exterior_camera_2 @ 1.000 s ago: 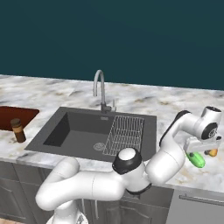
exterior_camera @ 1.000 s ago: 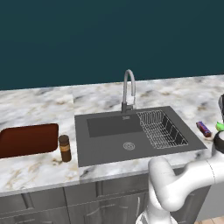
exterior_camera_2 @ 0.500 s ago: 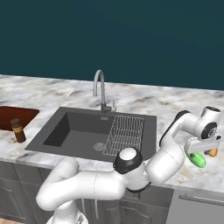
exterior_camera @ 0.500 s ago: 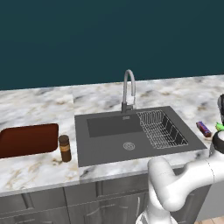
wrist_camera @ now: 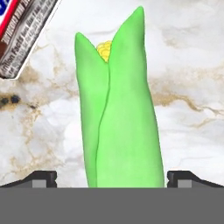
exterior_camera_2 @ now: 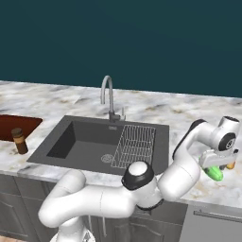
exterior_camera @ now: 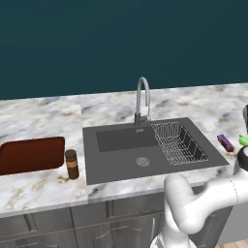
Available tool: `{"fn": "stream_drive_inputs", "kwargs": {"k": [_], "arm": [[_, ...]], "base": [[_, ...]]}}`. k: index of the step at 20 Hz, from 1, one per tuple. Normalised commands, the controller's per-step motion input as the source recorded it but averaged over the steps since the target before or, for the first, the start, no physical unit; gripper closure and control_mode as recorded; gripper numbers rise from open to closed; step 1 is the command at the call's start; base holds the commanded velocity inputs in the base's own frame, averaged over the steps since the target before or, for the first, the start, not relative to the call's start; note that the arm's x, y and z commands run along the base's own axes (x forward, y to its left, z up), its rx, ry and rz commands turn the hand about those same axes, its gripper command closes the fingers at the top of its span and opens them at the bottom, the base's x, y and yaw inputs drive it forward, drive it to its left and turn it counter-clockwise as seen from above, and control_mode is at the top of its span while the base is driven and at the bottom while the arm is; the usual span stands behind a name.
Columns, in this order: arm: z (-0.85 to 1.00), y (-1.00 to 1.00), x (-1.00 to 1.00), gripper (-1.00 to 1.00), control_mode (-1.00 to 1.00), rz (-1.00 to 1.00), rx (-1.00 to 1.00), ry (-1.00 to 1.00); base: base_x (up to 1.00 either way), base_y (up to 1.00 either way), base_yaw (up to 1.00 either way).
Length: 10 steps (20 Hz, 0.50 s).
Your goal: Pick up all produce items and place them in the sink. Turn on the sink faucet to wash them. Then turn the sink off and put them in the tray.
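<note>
The green vegetable [wrist_camera: 120, 127], a husk with a yellow tip, lies on the marble counter right of the sink [exterior_camera: 116, 162]. My gripper [wrist_camera: 112, 177] is low over it and open, one finger tip [wrist_camera: 43, 177] on each side of it with a gap to the husk. The right base view shows the gripper [exterior_camera_2: 216, 164] just above the green vegetable [exterior_camera_2: 215, 173], with the small orange-yellow fruit [exterior_camera_2: 230, 165] peeking out beside the hand. The faucet [exterior_camera: 143, 97] arches over the sink's back edge. The reddish-brown tray [exterior_camera: 29, 155] lies at the far left.
A purple-red bar [exterior_camera: 224, 142] lies close to the vegetable, also at the upper left of the hand view as a wrapped bar [wrist_camera: 22, 35]. A wire rack [exterior_camera: 179, 143] fills the sink's right side. A brown jar [exterior_camera: 71, 163] stands between tray and sink.
</note>
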Motion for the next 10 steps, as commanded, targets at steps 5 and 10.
{"fn": "stream_drive_inputs", "kwargs": {"k": [5,10], "arm": [[-0.19,0.27,-0.25,-1.00,-1.00,0.04,-0.01,0.00],[-0.27,0.31,-0.05,-1.00,-1.00,0.06,-0.03,0.00]], "base": [[0.00,0.00,0.00],[0.00,0.00,0.00]]}}
